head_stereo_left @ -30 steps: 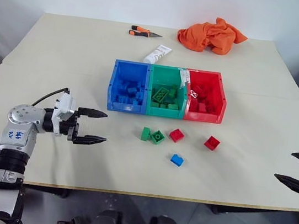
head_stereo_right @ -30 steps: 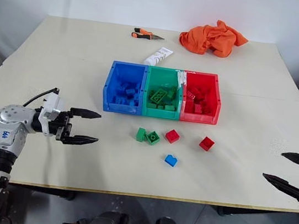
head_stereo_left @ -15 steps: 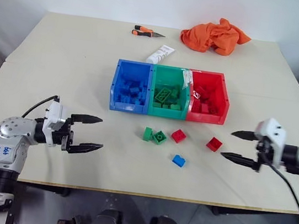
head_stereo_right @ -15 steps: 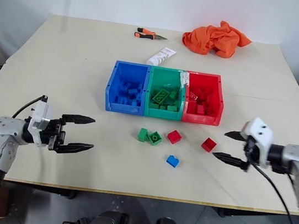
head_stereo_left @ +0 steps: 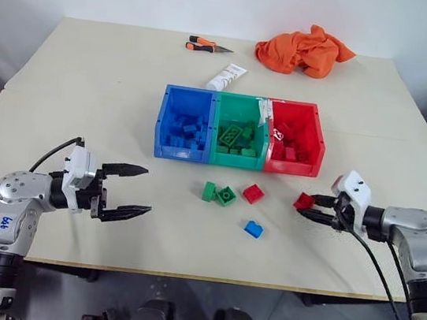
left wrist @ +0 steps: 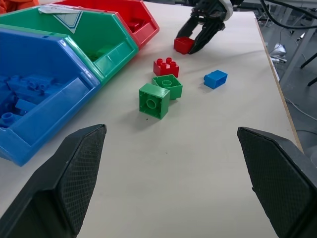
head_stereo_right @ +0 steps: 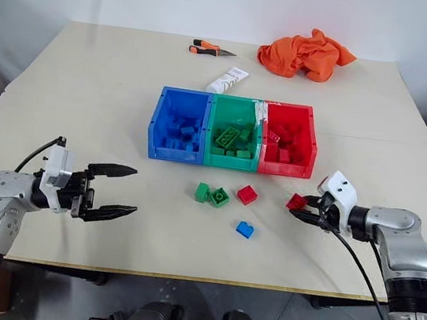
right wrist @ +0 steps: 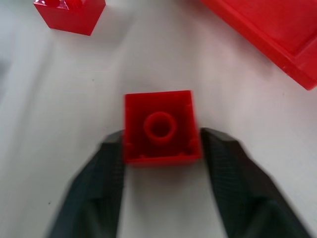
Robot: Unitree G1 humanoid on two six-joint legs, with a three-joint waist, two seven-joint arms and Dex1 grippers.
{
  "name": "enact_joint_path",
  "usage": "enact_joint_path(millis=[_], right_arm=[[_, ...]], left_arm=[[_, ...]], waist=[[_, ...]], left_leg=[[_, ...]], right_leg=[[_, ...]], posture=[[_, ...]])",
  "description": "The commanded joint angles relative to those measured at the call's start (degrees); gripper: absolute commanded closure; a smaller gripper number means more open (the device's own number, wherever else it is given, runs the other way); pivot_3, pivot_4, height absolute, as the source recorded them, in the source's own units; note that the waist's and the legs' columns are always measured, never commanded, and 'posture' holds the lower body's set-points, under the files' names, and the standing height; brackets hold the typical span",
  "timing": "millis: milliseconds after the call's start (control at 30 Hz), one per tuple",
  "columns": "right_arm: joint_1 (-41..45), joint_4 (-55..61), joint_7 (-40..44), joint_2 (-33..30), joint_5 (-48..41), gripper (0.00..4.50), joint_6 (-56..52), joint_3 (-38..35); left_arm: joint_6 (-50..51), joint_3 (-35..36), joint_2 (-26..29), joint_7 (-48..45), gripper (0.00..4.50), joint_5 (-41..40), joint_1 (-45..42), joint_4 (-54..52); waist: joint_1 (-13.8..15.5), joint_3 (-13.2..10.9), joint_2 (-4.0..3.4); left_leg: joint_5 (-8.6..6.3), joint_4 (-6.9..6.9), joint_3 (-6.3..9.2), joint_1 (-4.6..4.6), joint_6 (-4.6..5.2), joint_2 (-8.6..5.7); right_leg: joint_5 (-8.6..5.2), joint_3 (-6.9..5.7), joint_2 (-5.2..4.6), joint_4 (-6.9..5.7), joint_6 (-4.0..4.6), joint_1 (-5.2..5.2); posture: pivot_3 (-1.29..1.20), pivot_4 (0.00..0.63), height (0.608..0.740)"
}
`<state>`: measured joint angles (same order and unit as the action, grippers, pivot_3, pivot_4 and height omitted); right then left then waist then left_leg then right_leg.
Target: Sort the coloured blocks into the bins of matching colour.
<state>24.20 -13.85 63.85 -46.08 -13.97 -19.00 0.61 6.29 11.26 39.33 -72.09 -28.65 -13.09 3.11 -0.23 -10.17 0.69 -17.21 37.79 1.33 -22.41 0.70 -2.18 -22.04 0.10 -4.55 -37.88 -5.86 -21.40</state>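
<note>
We saw a pale cream table with three joined bins: a blue bin, a green bin and a red bin, each holding bricks of its own colour. In front lay two green blocks, a red block, another red block and a blue block. Behind were an orange cloth, a white tube and an orange-and-black tool. Both grippers had black fingers and white-and-grey bodies.
</note>
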Motion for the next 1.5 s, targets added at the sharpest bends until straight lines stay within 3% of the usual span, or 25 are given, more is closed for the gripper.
enact_joint_path(millis=[33, 200, 300, 400, 500, 533, 700, 767, 800, 900, 1033, 1167, 1300, 1500], right_arm=[[-0.4, 6.0, -1.4, -0.3, -2.3, 3.03, -1.1, -3.4], [3.0, 13.1, -4.6, -0.5, -4.9, 3.03, -4.7, -6.5], [9.2, 10.6, -7.9, 1.0, -4.3, 3.03, -5.8, -6.4], [15.8, 3.3, -8.7, 2.8, -2.1, 3.03, -4.1, -4.2], [24.8, -11.7, -11.6, 6.9, 2.9, 3.03, 4.5, -1.6], [27.5, -16.4, -12.7, 8.1, 4.2, 2.28, 7.0, -1.3], [33.5, -27.6, -12.4, 10.5, 7.3, 0.6, 14.9, 0.0], [34.1, -28.6, -11.6, 10.6, 7.4, 0.02, 16.1, 0.0], [33.8, -27.7, -10.9, 10.3, 7.1, 0.02, 16.1, -0.2], [29.2, -19.1, -6.0, 8.1, 4.4, 0.02, 13.0, -0.9], [14.4, 0.7, 3.2, 1.2, -2.6, 0.02, 5.8, -3.0], [0.1, 11.4, 7.5, -6.3, -7.2, 0.02, 2.4, -9.4], [-13.6, 14.0, 11.7, -13.3, -8.2, 0.02, 3.4, -17.3], [-25.8, 10.3, 15.8, -18.0, -6.7, 0.02, 7.0, -24.3]], left_arm=[[-0.2, 0.6, 0.3, 0.0, 0.0, -1.0, -1.1, -0.4], [-0.2, 0.0, 0.0, -0.1, 0.0, -0.9, -2.4, 0.2], [-0.2, -0.3, -0.3, -0.2, 0.0, -0.8, -3.2, 0.7], [-0.4, -0.7, -0.6, -0.3, 0.0, -0.7, -3.9, 1.3], [-1.1, -1.4, -1.0, -0.5, 0.0, -0.3, -5.1, 2.4], [-1.1, -1.5, -1.1, -0.5, 0.0, -0.2, -5.4, 2.5], [-1.6, -1.8, -1.3, -0.4, 0.0, -0.1, -5.9, 2.7], [-1.7, -1.9, -1.4, -0.4, 0.0, -0.2, -6.0, 2.7], [-1.7, -1.9, -1.3, -0.5, 0.0, -0.2, -6.0, 2.7], [-1.8, -1.9, -1.2, -0.8, 0.0, -0.5, -5.8, 2.6], [-1.8, -2.1, -1.1, -1.6, 0.0, -0.5, -5.6, 3.1], [-2.3, -2.1, -0.7, -2.5, 0.0, -0.3, -5.7, 4.6], [-2.9, -1.8, 0.0, -3.3, 0.0, 0.1, -5.7, 6.6], [-3.3, -1.2, 0.7, -3.7, 0.0, 0.1, -5.1, 7.6]], waist=[[0.0, 0.0, 0.0], [-0.1, 0.0, -0.02], [-0.3, 0.0, -0.03], [-0.4, 0.0, -0.03], [-0.8, 0.0, -0.02], [-1.0, 0.0, -0.03], [-1.6, 0.0, -0.04], [-1.6, 0.0, -0.03], [-1.7, 0.0, -0.04], [-1.6, 0.0, -0.04], [-0.7, 0.0, -0.05], [0.1, 0.0, -0.08], [0.3, 0.0, -0.11], [0.0, 0.0, -0.11]], left_leg=[[0.0, 0.0, 0.0, 0.0, 0.0, 0.0], [-0.01, 0.0, -0.01, 0.0, -0.01, 0.0], [-0.01, 0.0, -0.01, 0.0, -0.02, 0.0], [-0.02, -0.01, -0.01, 0.01, -0.03, 0.01], [-0.02, -0.01, -0.01, 0.0, -0.03, 0.0], [-0.02, 0.0, -0.05, -0.01, -0.03, -0.02], [-0.01, -0.06, -0.05, -0.05, -0.03, -0.02], [-0.02, -0.11, -0.05, -0.08, -0.03, -0.01], [-0.02, -0.1, -0.05, -0.09, -0.03, -0.01], [-0.02, -0.09, -0.05, -0.11, -0.03, 0.01], [-0.05, 0.09, 0.22, -0.24, -0.07, 0.02], [-0.09, 0.32, 0.35, -0.58, -0.03, 0.0], [-0.09, 0.38, 0.37, -0.55, -0.03, 0.0], [-0.08, 0.29, 0.29, -0.31, -0.02, 0.01]], right_leg=[[0.0, 0.0, 0.0, 0.0, 0.0, 0.0], [0.0, 0.02, 0.01, -0.01, 0.0, -0.03], [0.0, 0.02, 0.01, -0.01, 0.0, -0.03], [0.0, 0.0, 0.02, -0.03, 0.0, -0.05], [0.0, 0.01, 0.01, -0.02, 0.0, -0.05], [0.0, 0.03, 0.01, -0.02, 0.0, -0.06], [0.0, -0.05, 0.0, -0.16, 0.0, -0.14], [0.0, -0.07, 0.01, -0.15, 0.0, -0.14], [0.0, -0.08, 0.0, -0.14, 0.0, -0.14], [0.0, -0.1, 0.0, -0.13, 0.0, -0.14], [0.0, -0.28, 0.0, -0.14, 0.0, -0.1], [0.0, -0.43, -0.01, -0.06, -0.01, -0.15], [0.0, -0.45, 0.0, 0.07, 0.0, -0.1], [0.0, -0.36, 0.01, 0.02, 0.0, 0.02]], posture=[[0.0, 0.15, 0.74], [0.0, 0.15, 0.74], [0.0, 0.15, 0.74], [0.0, 0.15, 0.74], [0.0, 0.15, 0.74], [0.0, 0.15, 0.74], [0.0, 0.15, 0.74], [0.0, 0.15, 0.74], [0.0, 0.15, 0.74], [0.0, 0.15, 0.74], [0.0, 0.15, 0.74], [0.0, 0.15, 0.74], [0.0, 0.15, 0.74], [0.0, 0.15, 0.74]])
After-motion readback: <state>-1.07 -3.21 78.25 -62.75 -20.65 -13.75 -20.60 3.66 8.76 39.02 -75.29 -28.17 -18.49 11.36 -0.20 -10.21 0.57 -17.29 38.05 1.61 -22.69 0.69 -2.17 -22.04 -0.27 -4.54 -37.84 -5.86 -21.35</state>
